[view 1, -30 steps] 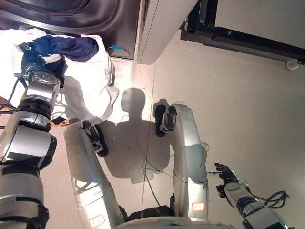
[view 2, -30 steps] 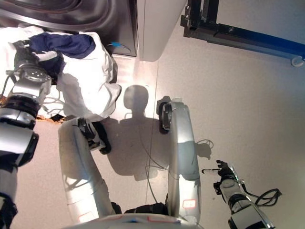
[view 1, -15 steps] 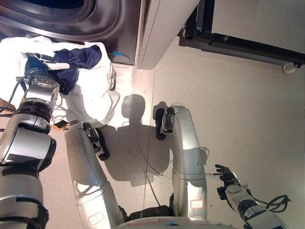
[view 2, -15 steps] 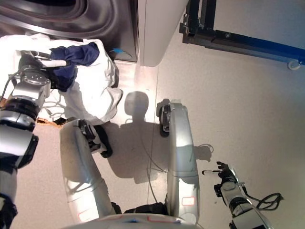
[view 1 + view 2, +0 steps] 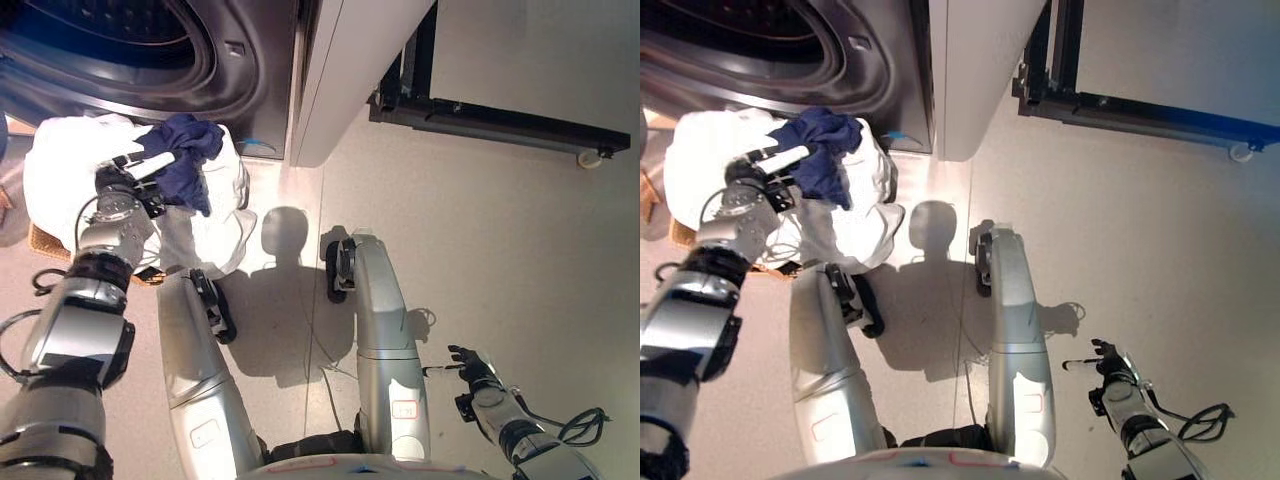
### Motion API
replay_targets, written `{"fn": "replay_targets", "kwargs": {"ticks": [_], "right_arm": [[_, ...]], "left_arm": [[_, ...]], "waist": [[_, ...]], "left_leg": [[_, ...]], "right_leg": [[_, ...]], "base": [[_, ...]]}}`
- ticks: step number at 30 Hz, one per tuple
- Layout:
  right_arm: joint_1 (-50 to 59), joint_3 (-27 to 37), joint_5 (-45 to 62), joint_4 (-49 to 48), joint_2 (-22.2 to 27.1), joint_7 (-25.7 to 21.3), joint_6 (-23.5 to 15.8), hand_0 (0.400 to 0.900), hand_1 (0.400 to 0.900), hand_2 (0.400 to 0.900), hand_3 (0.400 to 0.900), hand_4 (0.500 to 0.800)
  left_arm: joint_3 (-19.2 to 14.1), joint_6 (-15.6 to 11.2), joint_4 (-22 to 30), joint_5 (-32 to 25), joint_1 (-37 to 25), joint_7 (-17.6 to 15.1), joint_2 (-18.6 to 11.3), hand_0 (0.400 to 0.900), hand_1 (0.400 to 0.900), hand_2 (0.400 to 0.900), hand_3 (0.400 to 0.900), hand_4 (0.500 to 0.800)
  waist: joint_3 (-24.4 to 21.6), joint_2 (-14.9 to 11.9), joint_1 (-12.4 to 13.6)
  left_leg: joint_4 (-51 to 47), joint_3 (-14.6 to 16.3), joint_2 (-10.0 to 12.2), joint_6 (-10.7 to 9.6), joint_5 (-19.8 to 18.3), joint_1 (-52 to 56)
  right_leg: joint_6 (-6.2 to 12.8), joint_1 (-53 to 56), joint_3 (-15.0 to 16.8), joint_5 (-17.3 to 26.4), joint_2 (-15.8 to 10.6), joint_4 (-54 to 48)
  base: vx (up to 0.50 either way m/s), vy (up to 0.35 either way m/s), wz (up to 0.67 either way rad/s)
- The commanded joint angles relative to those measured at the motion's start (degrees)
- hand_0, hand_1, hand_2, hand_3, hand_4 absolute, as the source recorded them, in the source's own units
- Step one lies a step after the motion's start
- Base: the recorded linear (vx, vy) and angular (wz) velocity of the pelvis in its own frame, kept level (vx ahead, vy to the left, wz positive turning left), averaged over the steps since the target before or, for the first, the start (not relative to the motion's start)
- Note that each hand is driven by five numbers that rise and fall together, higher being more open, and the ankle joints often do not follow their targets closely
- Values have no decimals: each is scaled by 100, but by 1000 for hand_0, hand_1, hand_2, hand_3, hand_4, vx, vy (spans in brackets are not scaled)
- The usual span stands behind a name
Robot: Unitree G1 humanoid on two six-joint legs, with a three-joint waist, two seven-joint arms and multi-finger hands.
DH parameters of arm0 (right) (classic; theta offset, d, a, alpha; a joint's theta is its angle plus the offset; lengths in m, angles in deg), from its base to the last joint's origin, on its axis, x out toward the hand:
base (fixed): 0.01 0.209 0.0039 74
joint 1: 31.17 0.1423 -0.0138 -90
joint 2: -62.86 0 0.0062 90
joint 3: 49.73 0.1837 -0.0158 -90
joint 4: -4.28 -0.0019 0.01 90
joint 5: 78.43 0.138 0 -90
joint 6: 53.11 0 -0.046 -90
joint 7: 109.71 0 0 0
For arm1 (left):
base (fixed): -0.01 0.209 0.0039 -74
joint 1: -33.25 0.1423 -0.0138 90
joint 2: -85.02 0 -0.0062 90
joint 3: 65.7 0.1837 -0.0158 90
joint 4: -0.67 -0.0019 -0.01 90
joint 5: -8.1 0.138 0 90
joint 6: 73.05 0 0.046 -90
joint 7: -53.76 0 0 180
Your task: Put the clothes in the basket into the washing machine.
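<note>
My left hand [image 5: 125,186] is shut on a navy garment [image 5: 186,160] and holds it just above a heap of white clothes [image 5: 62,172] in the wicker basket [image 5: 46,242]. The navy garment hangs bunched from the hand, close below the washing machine's open drum [image 5: 120,45] at the top left. My right hand [image 5: 470,373] is open and empty, low over the floor at the lower right.
A white panel [image 5: 345,70] stands right of the machine. A black frame on castors [image 5: 480,108] runs along the floor at the upper right. The basket sits on the floor right before the machine.
The camera has tilted up, so more of the drum shows. My left hand has gathered the navy garment, which lay spread over the white clothes, and raised it. The right hand has not moved.
</note>
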Motion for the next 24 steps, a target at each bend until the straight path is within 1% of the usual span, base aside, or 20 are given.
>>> {"fn": "replay_targets", "kwargs": {"ticks": [1, 2, 4, 7, 12, 14, 17, 21, 24], "right_arm": [[-955, 311, -73, 254, 309, -140, 164, 900, 900, 900, 900, 800], [-958, 317, -62, 277, 303, -166, 139, 900, 900, 900, 900, 800], [-952, 328, -48, 287, 339, -147, 140, 900, 900, 900, 900, 800], [-978, 344, -88, 292, 357, -103, 166, 900, 900, 900, 900, 800], [-1011, 347, -47, 403, 363, -84, 106, 900, 900, 900, 900, 800], [-1027, 343, -16, 460, 361, -72, 91, 900, 900, 900, 900, 800], [-1064, 355, 8, 509, 372, -51, 46, 900, 900, 900, 900, 800], [-1134, 384, 31, 455, 372, -115, 90, 900, 900, 900, 900, 800], [-1169, 440, 102, 493, 400, -147, 77, 900, 900, 900, 900, 800]], "left_arm": [[-162, -904, 545, 154, -28, -469, -153, 400, 400, 400, 400, 500], [-191, -958, 635, 247, -4, -484, -142, 400, 400, 400, 400, 500], [-180, -982, 840, 404, -24, -576, -177, 400, 400, 400, 400, 500], [-197, -941, 1078, 474, -48, -748, -213, 400, 400, 400, 400, 500], [-256, -1083, 1281, 621, -189, -1257, -258, 400, 400, 400, 400, 500], [-309, -1085, 1368, 667, -225, -1434, -273, 400, 400, 400, 400, 500], [-383, -1048, 1402, 635, -256, -1501, -311, 400, 400, 400, 400, 500], [-465, -913, 1532, 841, -324, -1689, -408, 400, 400, 400, 400, 500], [-458, -828, 1641, 928, -449, -1828, -517, 400, 400, 400, 400, 500]], "waist": [[-731, 268, 23], [-746, 280, 40], [-770, 305, 62], [-826, 345, 73], [-893, 389, 67], [-925, 401, 72], [-993, 414, 63], [-1063, 430, 43], [-1056, 435, 38]], "left_leg": [[-745, -41, -100, 582, 241, 455], [-806, -36, -120, 577, 262, 507], [-975, -26, -146, 576, 290, 647], [-1196, 1, -166, 552, 325, 848], [-1614, 71, -167, 489, 415, 1213], [-1801, 107, -163, 465, 449, 1388], [-2084, 184, -167, 435, 513, 1655], [-2469, 270, -162, 371, 632, 1952], [-2588, 320, -113, 316, 671, 2020]], "right_leg": [[194, 836, 37, -32, -203, -593], [195, 889, 26, -23, -204, -649], [205, 1019, 1, 5, -226, -782], [213, 1202, -40, 46, -266, -967], [196, 1568, -115, 103, -345, -1390], [185, 1729, -147, 126, -381, -1562], [178, 1961, -192, 176, -424, -1818], [185, 2221, -220, 272, -470, -2172], [214, 2293, -242, 346, -519, -2327]], "base": [[28, -29, 9], [25, -19, 8], [35, -12, 9], [53, 2, 7], [45, -5, 6], [57, -8, 6], [78, 7, 4], [76, 40, -2], [20, 25, -3]]}}
